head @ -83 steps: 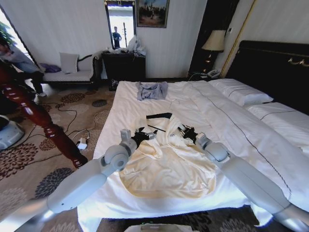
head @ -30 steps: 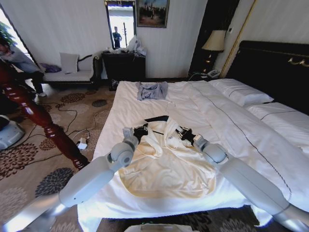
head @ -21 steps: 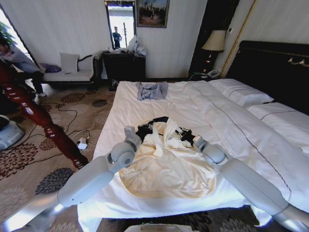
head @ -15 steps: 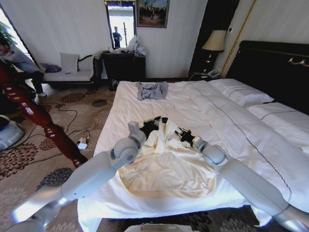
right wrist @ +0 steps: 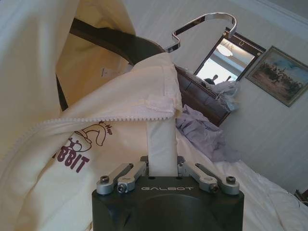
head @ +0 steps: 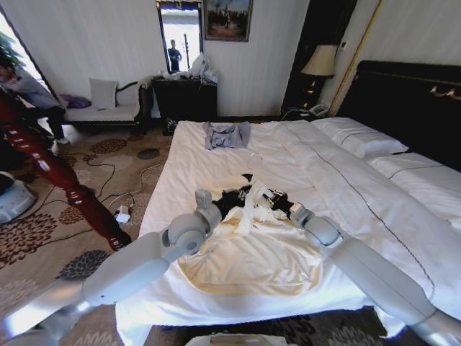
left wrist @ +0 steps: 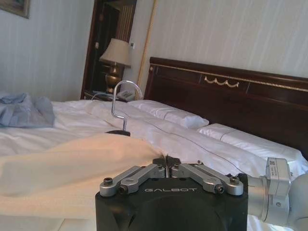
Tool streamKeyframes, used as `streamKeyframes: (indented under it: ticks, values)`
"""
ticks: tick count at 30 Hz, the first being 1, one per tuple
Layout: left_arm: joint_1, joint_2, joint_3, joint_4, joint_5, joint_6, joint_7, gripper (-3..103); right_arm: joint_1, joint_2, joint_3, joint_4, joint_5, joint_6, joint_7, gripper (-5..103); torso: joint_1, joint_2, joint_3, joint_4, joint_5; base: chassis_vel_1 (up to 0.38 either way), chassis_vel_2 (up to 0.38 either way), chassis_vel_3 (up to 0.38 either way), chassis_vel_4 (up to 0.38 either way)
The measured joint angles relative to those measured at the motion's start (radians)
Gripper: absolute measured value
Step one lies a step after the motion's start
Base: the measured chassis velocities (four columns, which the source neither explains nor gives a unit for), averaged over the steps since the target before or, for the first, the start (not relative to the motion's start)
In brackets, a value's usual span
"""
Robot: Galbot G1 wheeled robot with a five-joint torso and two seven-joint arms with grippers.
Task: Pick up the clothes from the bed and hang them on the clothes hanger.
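Note:
The cream-yellow clothes [head: 252, 252] lie on the white bed [head: 180, 158], with the collar end raised and bunched between my two grippers. My left gripper [head: 232, 200] is shut on the fabric at one shoulder; in the left wrist view its jaws [left wrist: 166, 166] meet at the cloth's edge [left wrist: 62, 163]. My right gripper [head: 276, 203] is shut on a strip of the zip front [right wrist: 161, 144]. The black clothes hanger [right wrist: 110, 43] sits inside the garment's neck. Its metal hook [right wrist: 207, 24] pokes out above the fabric and also shows in the left wrist view [left wrist: 122, 103].
A small blue-grey garment [head: 227, 134] lies at the bed's far end. White pillows [head: 360, 137] and a dark headboard [head: 410, 94] are on the right. A reddish-brown wooden post [head: 65, 184] and cables [head: 119, 209] are on the carpet to the left.
The left gripper has drawn one shoulder of the garment over the end of the black hanger that lay bare before. The left gripper has shifted right, closer to the right one.

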Motion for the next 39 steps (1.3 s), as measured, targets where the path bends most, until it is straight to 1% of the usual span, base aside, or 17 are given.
streamKeyframes:
  ticks: [2,5,6,10,13,16,18,20,22,25,30,32,34,35,36,38,39]
  values:
    - [0.001,0.003,-0.006,-0.008,-0.003,0.004,-0.001,8,-0.008,0.000,0.006,0.005,-0.002,0.001,0.000,18,0.000,0.000,0.000,0.0000,0.0001,0.000,0.000,0.000,0.000]
    - [0.000,0.026,-0.016,-0.037,0.010,0.010,0.003,24,-0.022,0.000,0.026,0.013,-0.005,0.002,0.000,18,0.000,0.000,0.000,-0.0001,0.0000,0.000,0.000,0.000,0.000]
    - [0.000,0.026,-0.016,-0.037,0.010,0.010,0.003,24,-0.022,0.000,0.026,0.013,-0.005,0.002,0.000,18,0.000,0.000,0.000,-0.0001,0.0000,0.000,0.000,0.000,0.000]
    - [0.024,0.086,-0.038,-0.095,0.059,0.020,0.016,41,-0.037,-0.002,0.049,0.020,-0.004,0.006,0.004,18,0.000,0.000,0.000,0.0001,0.0001,0.000,0.000,0.000,0.000]
    - [0.029,0.107,-0.042,-0.116,0.069,0.022,0.023,46,-0.051,-0.005,0.065,0.026,-0.002,0.007,0.005,18,0.000,0.000,0.000,0.0003,0.0001,0.000,0.000,0.000,0.000]
    - [0.022,0.127,-0.054,-0.144,0.062,0.026,0.030,62,-0.091,-0.011,0.104,0.043,0.002,0.010,0.010,18,0.000,0.000,0.000,-0.0003,0.0000,0.000,0.000,0.000,0.000]
    - [0.022,0.131,-0.058,-0.149,0.059,0.026,0.030,68,-0.094,-0.011,0.107,0.044,0.002,0.011,0.011,18,0.000,0.000,0.000,-0.0003,0.0000,0.000,0.000,0.000,0.000]
    - [0.042,0.150,-0.093,-0.163,0.050,0.026,0.011,79,-0.111,-0.012,0.121,0.055,0.001,0.013,0.015,18,0.000,0.000,0.000,-0.0001,0.0003,0.000,0.000,0.000,0.000]
    - [0.054,0.156,-0.113,-0.163,0.045,0.026,0.003,79,-0.115,-0.013,0.125,0.058,0.000,0.014,0.016,18,0.000,0.000,0.000,-0.0001,0.0002,0.000,0.000,0.000,0.000]
    - [0.084,0.188,-0.198,-0.155,0.031,0.025,-0.016,94,-0.126,-0.015,0.132,0.069,-0.014,0.025,0.020,18,0.000,0.000,0.000,0.0002,-0.0002,0.000,0.000,0.000,0.000]
    - [0.081,0.216,-0.266,-0.127,-0.001,0.045,-0.007,100,-0.125,-0.015,0.132,0.075,-0.048,0.050,0.028,18,0.000,0.000,0.000,0.0001,0.0001,0.000,0.000,0.000,0.000]
    - [0.073,0.231,-0.288,-0.100,-0.006,0.051,0.025,100,-0.120,-0.015,0.131,0.075,-0.077,0.071,0.031,18,0.000,0.000,0.000,-0.0002,0.0000,0.000,0.000,0.000,0.000]
    - [0.069,0.262,-0.306,-0.067,-0.007,0.059,0.093,100,-0.112,-0.012,0.130,0.075,-0.119,0.113,0.033,18,0.000,0.000,0.000,-0.0001,0.0000,0.000,0.000,0.000,0.000]
    - [0.069,0.262,-0.306,-0.067,-0.007,0.059,0.093,100,-0.112,-0.012,0.130,0.075,-0.119,0.113,0.033,18,0.000,0.000,0.000,-0.0001,0.0000,0.000,0.000,0.000,0.000]
    - [0.072,0.278,-0.313,-0.060,-0.014,0.066,0.128,100,-0.108,-0.011,0.129,0.075,-0.136,0.131,0.034,18,0.000,0.000,0.000,-0.0001,-0.0001,0.000,0.000,0.000,0.000]
    - [0.075,0.329,-0.304,-0.044,0.002,0.057,0.268,100,-0.101,-0.006,0.127,0.068,-0.215,0.208,0.034,18,0.000,0.000,0.000,0.0003,-0.0001,0.000,0.000,0.000,0.000]
    - [0.074,0.329,-0.302,-0.043,0.003,0.055,0.271,100,-0.101,-0.006,0.126,0.067,-0.220,0.213,0.034,18,0.000,0.000,0.000,0.0003,-0.0001,0.000,0.000,0.000,0.000]
